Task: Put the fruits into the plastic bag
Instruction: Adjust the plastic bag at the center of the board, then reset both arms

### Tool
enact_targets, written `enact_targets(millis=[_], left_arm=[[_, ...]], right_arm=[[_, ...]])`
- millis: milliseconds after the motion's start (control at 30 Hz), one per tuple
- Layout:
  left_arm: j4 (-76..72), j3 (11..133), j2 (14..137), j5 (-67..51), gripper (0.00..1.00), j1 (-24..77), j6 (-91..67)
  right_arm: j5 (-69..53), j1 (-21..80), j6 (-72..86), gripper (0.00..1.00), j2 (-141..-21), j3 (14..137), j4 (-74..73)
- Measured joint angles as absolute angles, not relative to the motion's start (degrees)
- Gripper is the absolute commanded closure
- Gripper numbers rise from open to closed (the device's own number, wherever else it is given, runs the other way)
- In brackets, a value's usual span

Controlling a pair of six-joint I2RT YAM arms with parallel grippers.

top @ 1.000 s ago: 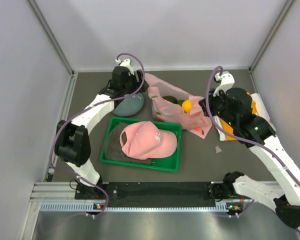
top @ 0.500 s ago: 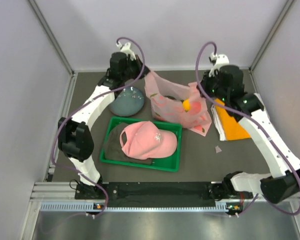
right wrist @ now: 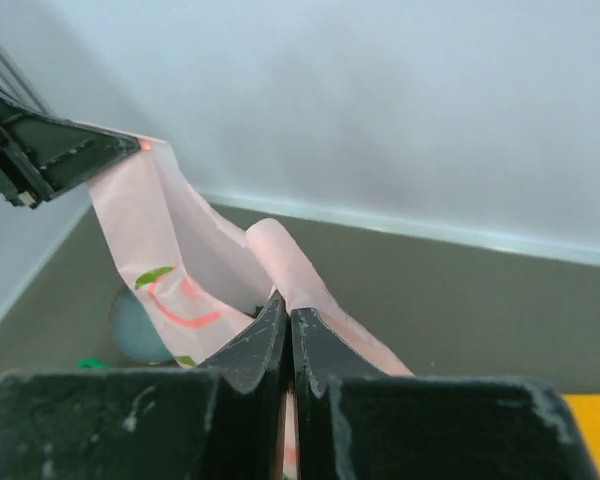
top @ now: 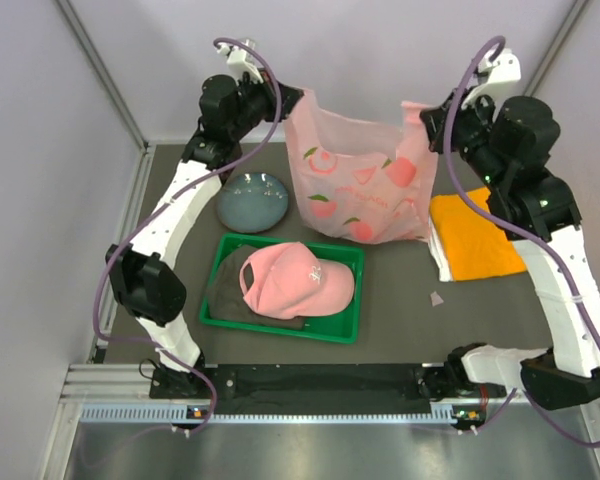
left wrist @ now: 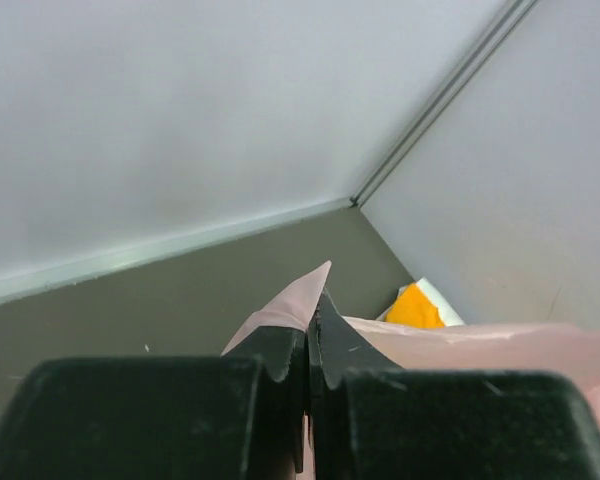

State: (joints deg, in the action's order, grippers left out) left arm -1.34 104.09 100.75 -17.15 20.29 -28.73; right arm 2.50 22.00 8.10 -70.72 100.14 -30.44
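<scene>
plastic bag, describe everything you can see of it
The plastic bag is thin, translucent pink film printed with peaches and green leaves. It hangs stretched between the two arms, mouth up: the left gripper pinches one top corner, the right gripper the other. Its bottom sags just behind the green tray; whether it touches the table is unclear.

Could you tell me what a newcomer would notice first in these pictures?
The pink plastic bag hangs spread in the air at the back, with the left gripper and right gripper each shut on a top corner. In front of it a pink cap lies in a green tray, with an orange cloth to the right.
</scene>
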Motion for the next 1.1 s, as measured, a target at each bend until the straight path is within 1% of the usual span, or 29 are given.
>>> enact_targets(millis=[200, 333, 367, 400, 433, 467, 500, 533, 567, 600, 633, 667, 700, 767, 800, 900, 1000, 1100], left_arm=[[-2.2, 95.1, 100.5, -16.7, 1.00, 20.3, -27.6], [-1.8, 90.7, 100.3, -15.5, 1.00, 20.2, -26.9], [-1.8, 90.6, 100.3, -15.5, 0.95, 20.2, -26.8], [-1.8, 90.6, 100.2, -15.4, 0.87, 20.2, -26.6], [-1.8, 90.7, 99.9, -15.4, 0.74, 20.2, -26.4], [-1.7, 90.8, 99.7, -15.4, 0.45, 20.2, -26.1], [-1.7, 91.1, 99.5, -15.6, 0.34, 20.2, -25.9], [-1.6, 91.4, 99.5, -15.6, 0.26, 20.2, -25.3], [-1.5, 91.9, 99.4, -15.6, 0.13, 20.2, -25.6], [-1.4, 91.9, 99.1, -15.6, 0.08, 20.2, -25.7], [-1.2, 91.9, 98.8, -15.6, 0.03, 20.2, -25.3], [-1.1, 91.9, 98.6, -15.4, 0.01, 20.2, -25.4], [-0.8, 91.8, 98.2, -15.0, 0.01, 20.2, -25.4], [-0.6, 91.1, 96.9, -14.1, 0.01, 20.2, -25.2], [-0.2, 90.3, 95.7, -13.5, 0.01, 20.2, -24.7], [0.6, 87.7, 91.6, -11.3, 0.01, 20.0, -23.2], [1.5, 85.5, 86.8, -9.5, 0.01, 19.1, -22.3], [2.7, 83.6, 81.8, -8.5, 0.01, 16.1, -22.3]], right_arm=[[3.1, 21.3, 9.3, 1.00, -70.2, 85.3, -29.2], [3.1, 21.2, 10.3, 1.00, -70.8, 79.1, -30.8], [3.1, 21.2, 10.4, 1.00, -70.8, 78.7, -31.2], [3.0, 21.2, 10.6, 1.00, -70.8, 78.5, -31.3], [3.0, 21.2, 10.7, 1.00, -70.8, 78.5, -31.3], [3.0, 21.2, 10.7, 0.95, -70.7, 78.5, -31.2], [3.0, 21.2, 10.8, 0.79, -70.5, 78.5, -31.2], [3.0, 21.2, 11.0, 0.69, -70.2, 78.5, -31.2], [3.0, 21.2, 11.1, 0.58, -69.9, 78.5, -31.2], [3.0, 21.2, 11.2, 0.40, -69.6, 78.5, -31.2], [2.9, 21.2, 11.8, 0.33, -69.3, 78.5, -31.2], [2.9, 21.2, 12.1, 0.27, -69.1, 78.5, -31.2], [2.9, 21.2, 12.0, 0.18, -68.7, 78.5, -31.3], [2.5, 21.2, 12.0, 0.12, -67.9, 78.5, -31.4], [2.3, 21.2, 12.0, 0.07, -67.4, 78.5, -31.4], [1.3, 21.2, 11.9, 0.01, -65.4, 78.5, -31.3], [-0.5, 21.2, 12.0, 0.01, -62.8, 78.8, -31.4], [-2.3, 21.2, 12.2, 0.01, -61.0, 80.9, -31.4]])
